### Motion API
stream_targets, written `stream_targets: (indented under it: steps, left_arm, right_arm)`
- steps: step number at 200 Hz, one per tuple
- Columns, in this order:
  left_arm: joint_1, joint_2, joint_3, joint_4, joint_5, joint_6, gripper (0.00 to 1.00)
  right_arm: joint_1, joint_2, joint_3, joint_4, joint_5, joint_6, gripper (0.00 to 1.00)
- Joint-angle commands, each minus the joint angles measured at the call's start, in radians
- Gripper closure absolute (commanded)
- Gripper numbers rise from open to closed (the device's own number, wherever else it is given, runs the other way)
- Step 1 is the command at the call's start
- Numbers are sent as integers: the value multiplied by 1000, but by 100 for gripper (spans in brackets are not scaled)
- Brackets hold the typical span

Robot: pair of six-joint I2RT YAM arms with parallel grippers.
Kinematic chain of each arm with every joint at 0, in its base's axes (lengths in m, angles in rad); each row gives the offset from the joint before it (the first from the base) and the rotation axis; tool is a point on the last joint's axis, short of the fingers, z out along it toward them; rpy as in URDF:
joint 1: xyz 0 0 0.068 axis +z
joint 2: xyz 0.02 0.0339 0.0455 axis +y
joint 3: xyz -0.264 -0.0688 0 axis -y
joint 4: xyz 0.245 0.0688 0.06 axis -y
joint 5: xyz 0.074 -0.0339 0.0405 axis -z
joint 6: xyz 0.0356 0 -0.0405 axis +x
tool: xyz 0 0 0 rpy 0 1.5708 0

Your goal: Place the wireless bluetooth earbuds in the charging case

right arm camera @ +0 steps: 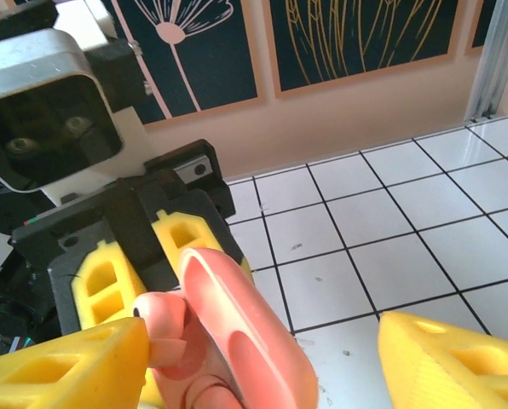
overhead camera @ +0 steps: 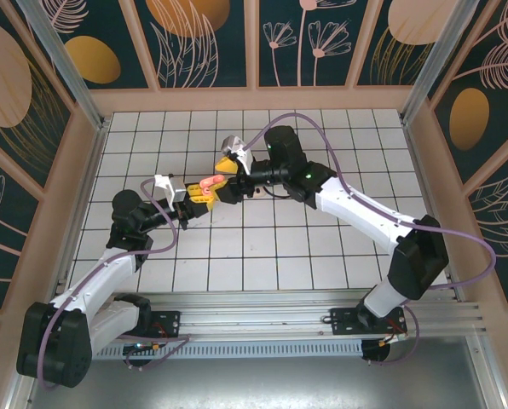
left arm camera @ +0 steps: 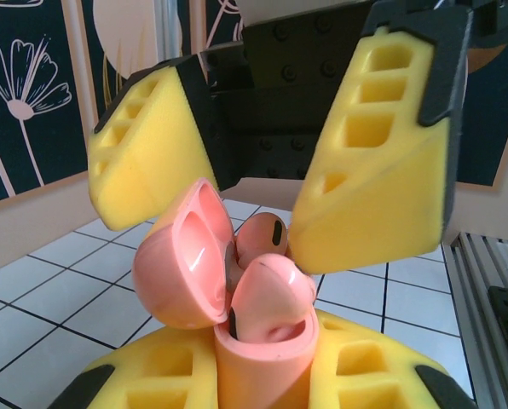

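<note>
Left end effector (overhead camera: 194, 198): jaws clamped on the case's base, over the middle of the desk (overhead camera: 322, 256).
Case (left arm camera: 262, 366): pink and upright in the left end effector's grip. Its lid (left arm camera: 181, 264) is swung open to the left.
Earbuds (left arm camera: 271, 294): pink, sitting in the case's open top, one behind the other.
Right end effector (left arm camera: 258, 196): jaws apart and holding nothing. It hangs just above the case, with one yellow jaw on each side of the earbuds.
</note>
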Motion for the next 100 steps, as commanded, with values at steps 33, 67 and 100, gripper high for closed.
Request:
stream_targets:
  steps: [33,67,100]
  left_arm:
    - [-5,-25,32,25,19,21,94]
    - [-5,-24,32,21,18,24,93]
    - [-8,-24,31,23,25,24,93]
  right_arm:
    - [-19,23,43,-22,35,31,29]
    - [-30,9,38,-4,-20,38,30]
    - [-77,7,33,61,-237,120,29]
